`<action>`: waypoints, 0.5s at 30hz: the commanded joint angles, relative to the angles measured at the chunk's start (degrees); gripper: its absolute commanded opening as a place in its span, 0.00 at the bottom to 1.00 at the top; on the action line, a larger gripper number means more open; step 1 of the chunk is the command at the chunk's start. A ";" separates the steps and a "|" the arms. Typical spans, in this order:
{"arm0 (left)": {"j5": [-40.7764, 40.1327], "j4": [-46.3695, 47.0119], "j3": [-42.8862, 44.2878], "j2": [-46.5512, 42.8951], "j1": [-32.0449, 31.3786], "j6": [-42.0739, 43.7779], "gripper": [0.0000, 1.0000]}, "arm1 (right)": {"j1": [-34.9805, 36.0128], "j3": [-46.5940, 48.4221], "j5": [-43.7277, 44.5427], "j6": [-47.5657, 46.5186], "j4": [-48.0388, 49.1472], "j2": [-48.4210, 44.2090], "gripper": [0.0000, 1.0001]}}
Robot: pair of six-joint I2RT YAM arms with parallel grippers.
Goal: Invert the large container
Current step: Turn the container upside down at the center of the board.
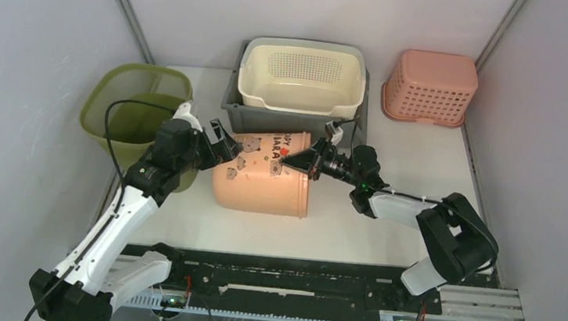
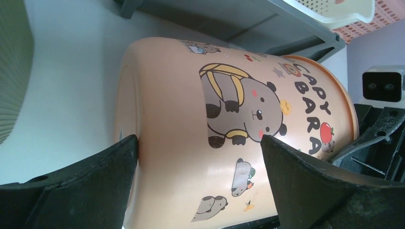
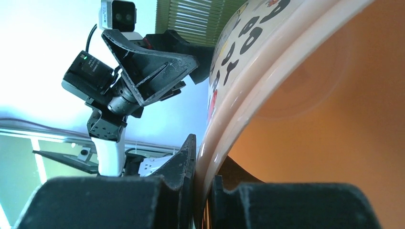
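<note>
Nearest the lens, in the right wrist view, the right gripper (image 3: 203,177) has its jaws nearly shut on the rim of the large container (image 1: 263,178), one finger inside the mouth and one outside. The container lies on its side on the table (image 1: 383,237), mouth towards the right arm and base towards the left. The left gripper (image 2: 199,142) is spread as wide as it goes over the base end, fingertips at or just off the printed wall, clasping nothing. The main risk, as I judge it, is that thin pinch. The rim is smooth and curved, so the plastic could slide out as the mouth is swung down, or the round body could roll away across the table. The left fingers, only resting near a glossy wall, may skid instead of steadying it. Room is tight too. A grey crate (image 1: 232,108) holding a cream basket (image 1: 299,91) stands just behind the container, close to the pinched rim, and would block any swing that way. A green bin (image 1: 125,106) sits near the container's base end, to its left and behind the left gripper. A pink basket (image 1: 431,87), overturned, lies well apart, behind the container and to its right.
</note>
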 commanded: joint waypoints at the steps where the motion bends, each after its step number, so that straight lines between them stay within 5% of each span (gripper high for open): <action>1: 10.60 2.08 6.38 -2.63 -1.59 -3.87 0.99 | 3.94 0.49 -0.80 4.53 7.69 4.60 0.14; 5: 10.31 0.00 8.81 -3.15 -1.31 -3.33 0.99 | 4.98 1.66 -0.20 3.69 5.59 5.98 0.31; 15: 10.99 -0.78 12.33 -2.71 -1.13 -3.52 0.99 | 5.55 3.08 2.51 -3.39 -8.53 4.35 0.34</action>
